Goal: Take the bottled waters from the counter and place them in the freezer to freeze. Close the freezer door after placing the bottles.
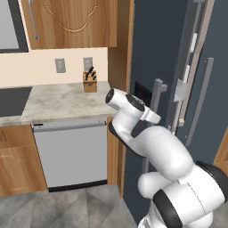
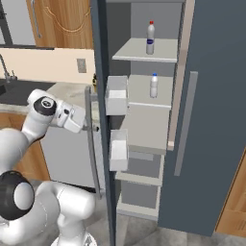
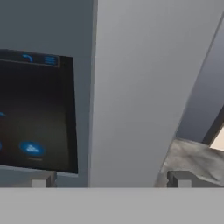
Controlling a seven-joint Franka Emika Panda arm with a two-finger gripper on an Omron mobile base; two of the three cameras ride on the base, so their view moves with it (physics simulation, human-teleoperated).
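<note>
In the left base view, your gripper (image 1: 156, 99) sits by the long grey handle (image 1: 156, 95) of the flat, dark freezer door (image 1: 151, 58). The marbled stone counter (image 1: 58, 100) holds a wooden knife block (image 1: 90, 80).

In the right base view, both bottled waters stand on pale shelves inside the freezer (image 2: 144, 129): the red-capped bottle (image 2: 150, 37) up high, the blue-capped bottle (image 2: 153, 85) below. The door hangs open.

In the hand view, the fingers (image 3: 181, 178) are spread wide, holding nothing, on each side of the smooth handle. Push crooked and they could slip off, I think.
</note>
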